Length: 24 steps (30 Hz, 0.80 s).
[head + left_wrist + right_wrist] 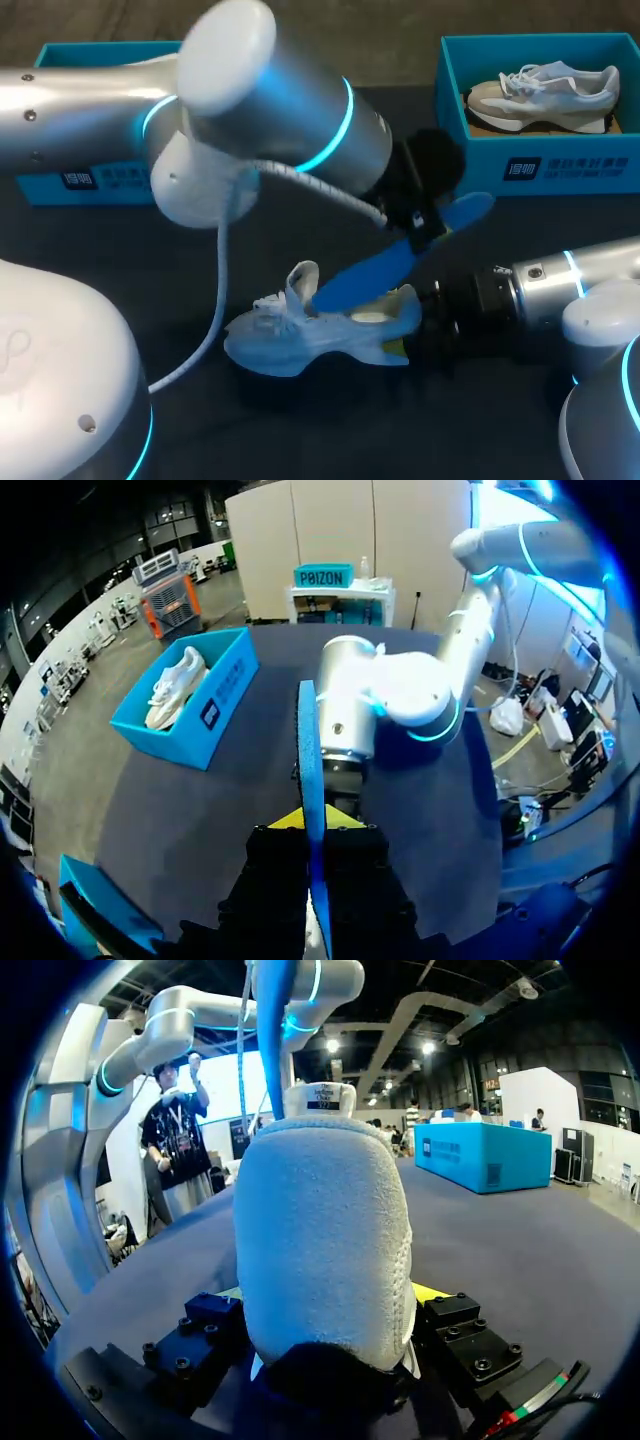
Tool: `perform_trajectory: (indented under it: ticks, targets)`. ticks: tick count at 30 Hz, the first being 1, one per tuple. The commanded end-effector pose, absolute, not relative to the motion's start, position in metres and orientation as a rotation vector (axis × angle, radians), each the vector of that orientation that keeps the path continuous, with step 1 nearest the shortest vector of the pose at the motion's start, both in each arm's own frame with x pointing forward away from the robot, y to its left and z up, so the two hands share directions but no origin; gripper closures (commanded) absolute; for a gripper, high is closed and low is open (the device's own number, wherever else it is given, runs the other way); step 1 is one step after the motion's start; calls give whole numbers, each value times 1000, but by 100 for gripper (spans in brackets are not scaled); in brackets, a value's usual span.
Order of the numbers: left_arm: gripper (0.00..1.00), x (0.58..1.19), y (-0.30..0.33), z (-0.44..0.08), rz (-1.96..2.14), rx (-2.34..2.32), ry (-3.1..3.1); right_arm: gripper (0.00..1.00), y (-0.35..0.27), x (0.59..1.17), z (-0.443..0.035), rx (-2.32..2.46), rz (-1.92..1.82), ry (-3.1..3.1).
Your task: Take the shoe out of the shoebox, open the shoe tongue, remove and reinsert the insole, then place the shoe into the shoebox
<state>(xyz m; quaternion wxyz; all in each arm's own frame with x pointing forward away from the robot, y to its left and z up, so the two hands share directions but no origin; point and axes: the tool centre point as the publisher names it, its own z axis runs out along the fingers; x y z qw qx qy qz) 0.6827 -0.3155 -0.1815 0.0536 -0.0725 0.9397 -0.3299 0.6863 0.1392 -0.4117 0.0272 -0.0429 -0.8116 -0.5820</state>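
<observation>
Shoe, white fuzzy knit, sits on the dark table, heel clamped in the right gripper. Left gripper pinches the thin, flat blue insole just above it, fingertips mostly hidden.

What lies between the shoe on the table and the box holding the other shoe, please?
The blue insole slants up from the shoe toward the box, gripped in the left arm's jaws; the head view shows it.

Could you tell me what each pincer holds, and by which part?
Left pincer holds the insole by its raised half; right pincer holds the shoe by its heel.
</observation>
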Motion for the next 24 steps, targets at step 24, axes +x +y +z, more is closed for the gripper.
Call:
perform_trajectory:
  ticks: [24]
  targets:
    - [100,672,-297,-112,-1145,-203,2860,100,140,686,-412,-135,-1795,-2509]
